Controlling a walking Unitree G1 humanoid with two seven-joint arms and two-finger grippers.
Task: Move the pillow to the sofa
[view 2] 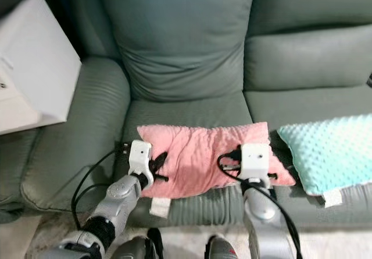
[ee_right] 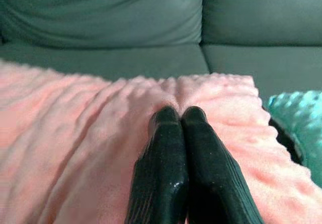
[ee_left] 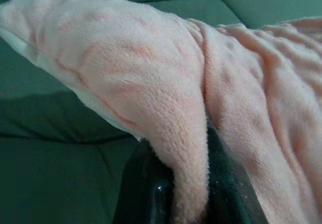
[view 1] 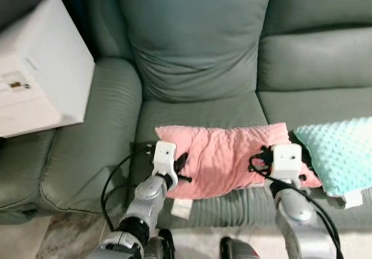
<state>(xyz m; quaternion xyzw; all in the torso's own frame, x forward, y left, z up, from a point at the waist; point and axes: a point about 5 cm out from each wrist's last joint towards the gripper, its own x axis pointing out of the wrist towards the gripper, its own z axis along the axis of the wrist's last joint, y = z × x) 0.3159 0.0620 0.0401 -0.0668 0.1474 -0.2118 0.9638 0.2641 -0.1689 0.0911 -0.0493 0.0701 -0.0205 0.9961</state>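
Note:
A pink fuzzy pillow lies across the front of the grey-green sofa seat. My left gripper is at the pillow's left edge, shut on a fold of pink fabric that shows pinched between the black fingers in the left wrist view. My right gripper is at the pillow's right part. Its two fingers are pressed together, with creases in the pillow running to their tips.
A teal dotted pillow lies on the seat just right of the pink one. A white box stands on the left past the sofa's padded armrest. A back cushion rises behind the seat. Pale floor lies below.

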